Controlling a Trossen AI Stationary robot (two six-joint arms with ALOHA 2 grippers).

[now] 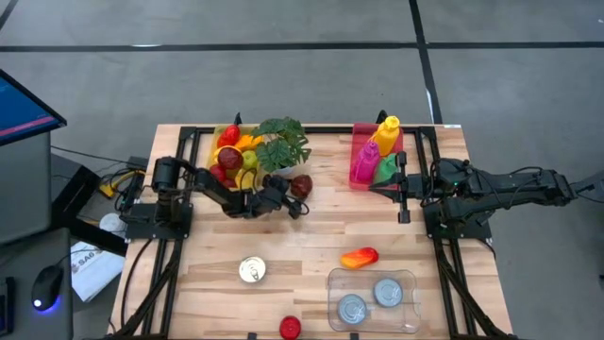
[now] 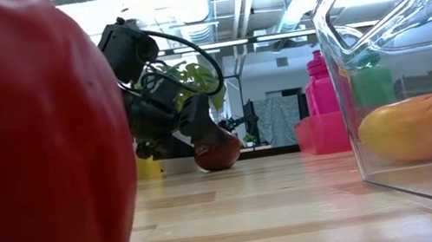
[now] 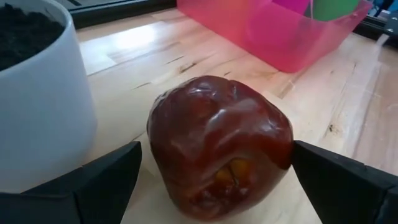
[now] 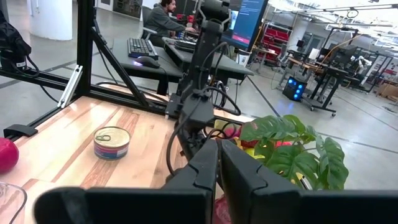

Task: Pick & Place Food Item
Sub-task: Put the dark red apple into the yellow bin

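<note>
The wooden table [image 1: 311,236] is shown from above. A potted plant [image 1: 281,144] and a fruit bin [image 1: 234,151] are seen at upper centre, a pink bin [image 1: 376,156] of bottles to their right, and a clear tray [image 1: 373,300] holding two cans at lower right. A loose can [image 1: 252,270], an orange-red fruit [image 1: 360,257] and a red ball [image 1: 290,327] are scattered along the lower part, with bare boards left between them.

The dark red apple [image 3: 221,146] is located just beside the plant's white pot [image 3: 40,93]. It is bracketed by the wide-spread fingers [image 3: 106,180] of the left gripper [image 1: 294,200], which is reached in low from the left. The right gripper [image 1: 404,194] is held closed, empty, beside the pink bin.
</note>
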